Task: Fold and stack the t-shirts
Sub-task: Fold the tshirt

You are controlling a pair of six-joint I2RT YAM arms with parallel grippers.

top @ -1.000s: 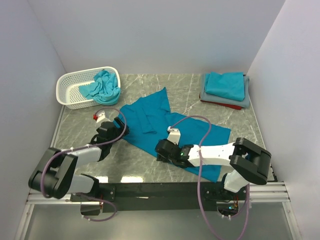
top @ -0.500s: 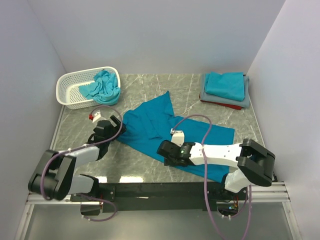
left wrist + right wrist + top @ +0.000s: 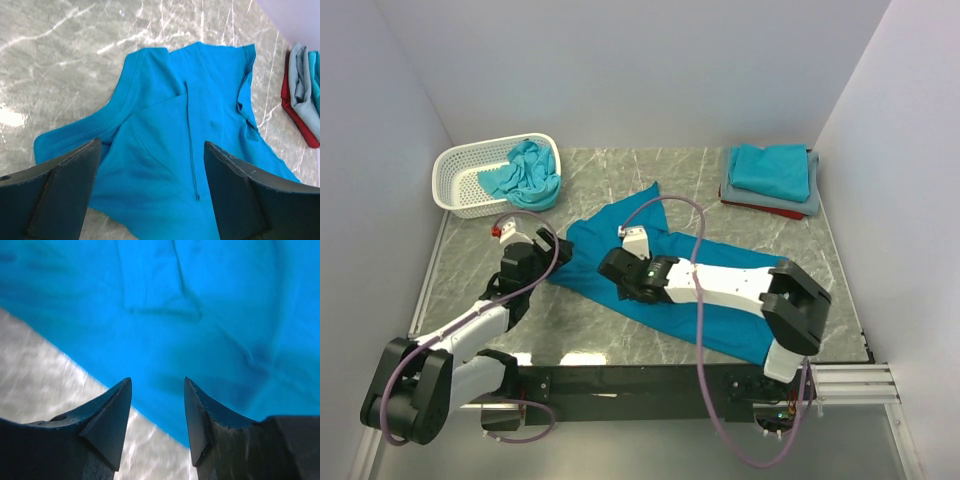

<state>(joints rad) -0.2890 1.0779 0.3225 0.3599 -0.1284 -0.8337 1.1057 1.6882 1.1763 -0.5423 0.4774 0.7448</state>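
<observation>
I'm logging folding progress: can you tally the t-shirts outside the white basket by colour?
Turquoise shirt, folded, topmost: 1
Grey shirt, folded, under it: 1
Red shirt, folded, lowest: 1
Blue shirt, spread on the table: 1
Total showing: 4

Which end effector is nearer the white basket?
Left. The left end effector sits just in front of the basket; the right end effector is farther right, over the spread teal shirt.
</observation>
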